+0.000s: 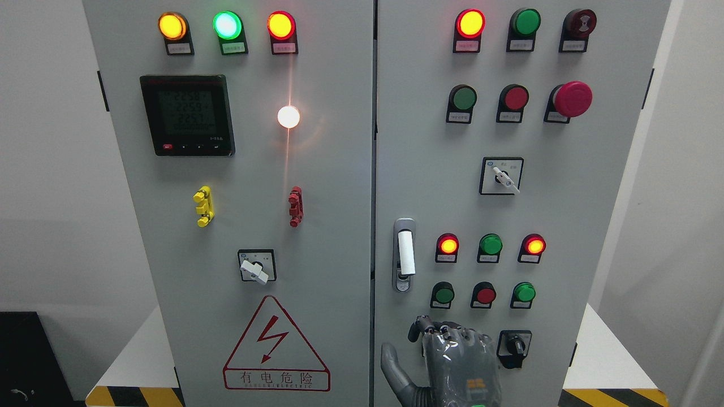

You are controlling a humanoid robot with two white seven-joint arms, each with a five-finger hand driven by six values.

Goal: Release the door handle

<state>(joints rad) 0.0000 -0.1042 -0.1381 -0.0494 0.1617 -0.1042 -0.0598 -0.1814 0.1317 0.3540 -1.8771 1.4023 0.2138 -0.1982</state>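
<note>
grey fingers of our right hand point(452, 362) sit curled and grasping nothing, well below the door handle point(404, 255) on the cabinet's right door point(565, 226); we judge the release done, with only drawing the arm away left

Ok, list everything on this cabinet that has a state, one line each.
door handle: tilted out of its housing at the lower end, nothing touching it
right hand: below the handle, fingers curled, holding nothing
left door top lamps: orange, green and red all lit
meter: display on, digits too faint to read
right door top red lamp: lit
right door top green lamp: unlit
emergency stop: cannot tell if pressed
</note>
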